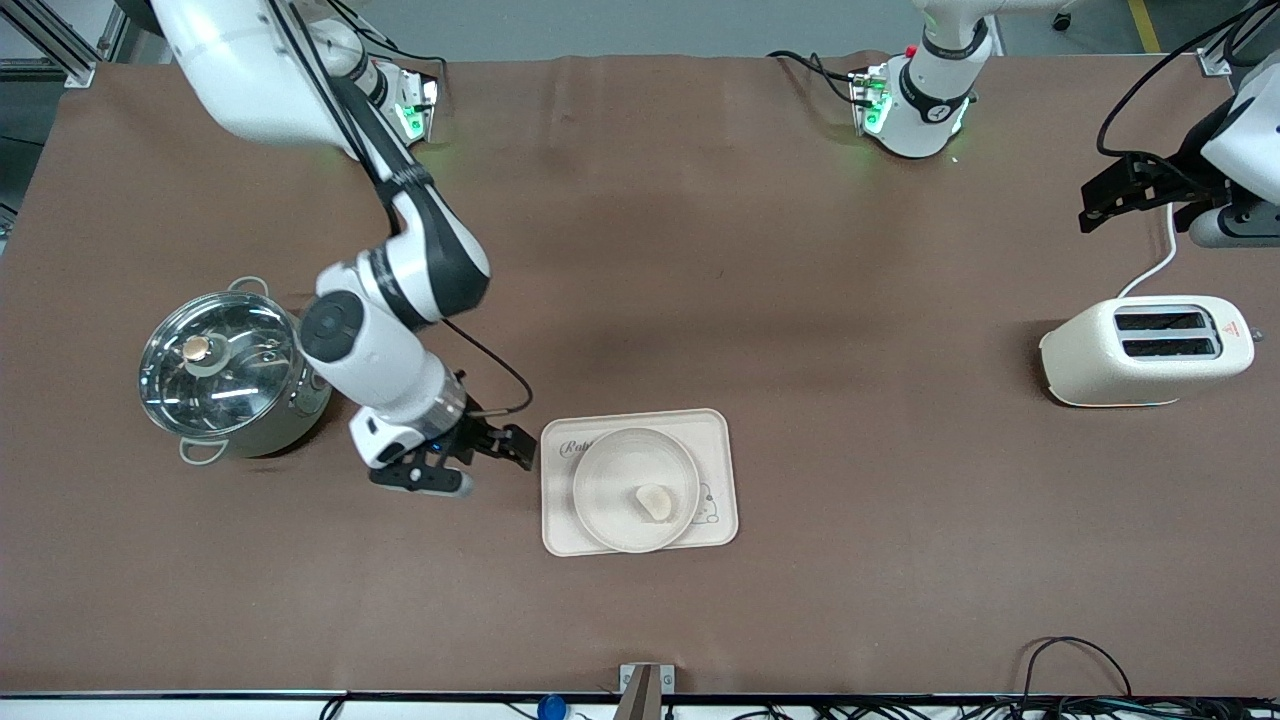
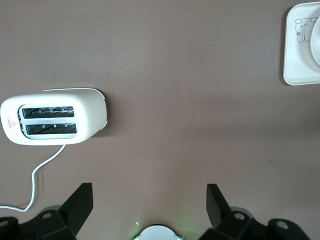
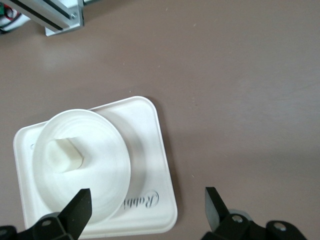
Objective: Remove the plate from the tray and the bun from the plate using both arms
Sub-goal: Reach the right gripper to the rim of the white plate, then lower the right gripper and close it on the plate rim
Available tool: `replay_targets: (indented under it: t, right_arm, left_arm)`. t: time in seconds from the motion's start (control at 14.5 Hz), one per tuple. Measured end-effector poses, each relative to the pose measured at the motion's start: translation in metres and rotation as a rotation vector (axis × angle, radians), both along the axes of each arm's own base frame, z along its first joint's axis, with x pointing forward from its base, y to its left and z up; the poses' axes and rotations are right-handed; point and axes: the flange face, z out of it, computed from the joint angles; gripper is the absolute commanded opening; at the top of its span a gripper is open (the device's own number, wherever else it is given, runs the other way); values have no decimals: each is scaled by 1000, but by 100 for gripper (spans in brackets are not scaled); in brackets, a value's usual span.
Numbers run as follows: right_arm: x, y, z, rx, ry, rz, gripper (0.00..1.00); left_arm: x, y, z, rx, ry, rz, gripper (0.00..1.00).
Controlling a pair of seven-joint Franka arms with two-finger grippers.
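The round cream plate (image 1: 608, 472) lies on the rectangular cream tray (image 1: 722, 470) with the rabbit drawing, in the middle of the table near the front camera. The small pale bun (image 1: 655, 501) sits on the plate. My right gripper (image 1: 465, 458) is open and empty, up in the air over the tray's corner toward the right arm's end. In the right wrist view the gripper (image 3: 145, 210) frames that corner of the tray (image 3: 160, 150), with the plate (image 3: 102, 145) and the bun (image 3: 64, 154) beside it. My left gripper (image 1: 1115, 195) is open and empty, held high over the table at the left arm's end (image 2: 148, 205).
A steel pot with a glass lid (image 1: 225, 370) stands at the right arm's end, close to the right arm. A cream toaster (image 1: 1145, 350) with a white cord stands at the left arm's end and shows in the left wrist view (image 2: 55, 117). A tray corner (image 2: 300, 75) shows there too.
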Motion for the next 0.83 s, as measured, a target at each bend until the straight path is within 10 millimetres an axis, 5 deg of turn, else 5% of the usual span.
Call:
replay_targets:
  t: [0.28,0.62,0.83]
  right_arm:
    - [5,31,-57,14,-18,5,100]
    - [7,50,-89,18,-25,7,100]
    - [2,61,-103,-7,-32,22,90]
  left_arm:
    - [2,0,-4,0,8,0,100]
    - [2,0,-8,1,17,-1,100]
    - [2,-1,-9,1,19,-2,100]
